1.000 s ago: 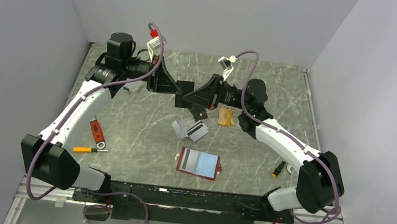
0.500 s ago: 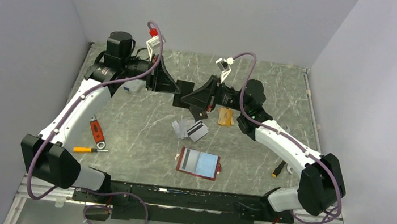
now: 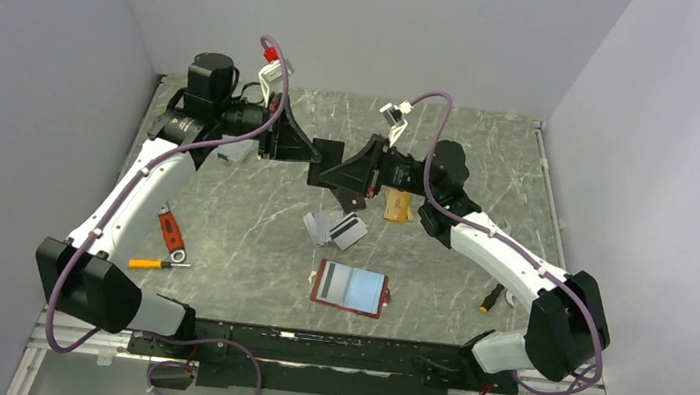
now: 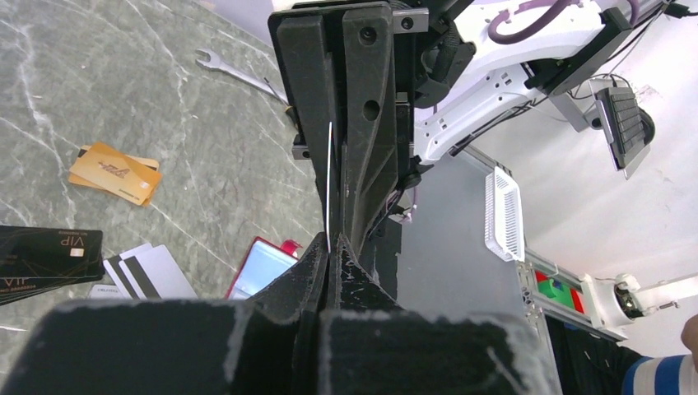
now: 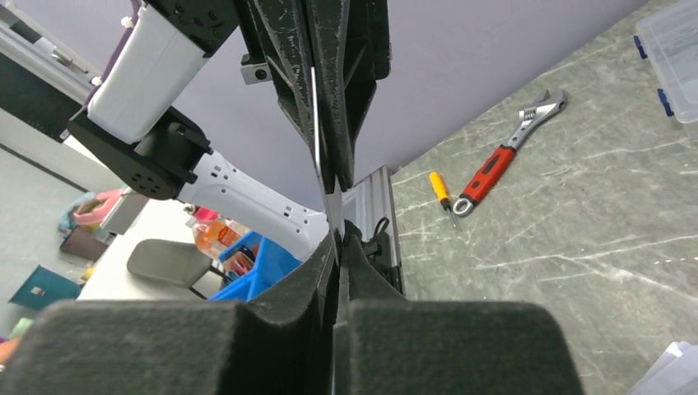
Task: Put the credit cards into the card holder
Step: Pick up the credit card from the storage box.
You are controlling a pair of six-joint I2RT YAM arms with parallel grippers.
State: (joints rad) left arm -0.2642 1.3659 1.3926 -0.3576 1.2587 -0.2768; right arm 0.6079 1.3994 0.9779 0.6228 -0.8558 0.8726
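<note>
Two pincers meet on one dark card above the far half of the table.

The left pincer [image 3: 315,157] is closed on the dark card [image 3: 328,152], which is up in the air and does not touch the table [image 3: 491,165]. The right pincer [image 3: 331,172] has its jaws around the opposite edge of the same card, almost together; I cannot tell if they press it. The card holder [image 3: 349,287] lies open near the middle of the near edge, apart from both arms. Some grey-white cards [image 3: 334,228] with dark stripes lie between it and the pincers. Gold cards [image 3: 397,205] lie just right of the right pincer. A red wrench [image 3: 172,234] and a yellow screwdriver [image 3: 151,263] lie near the left edge.
</note>
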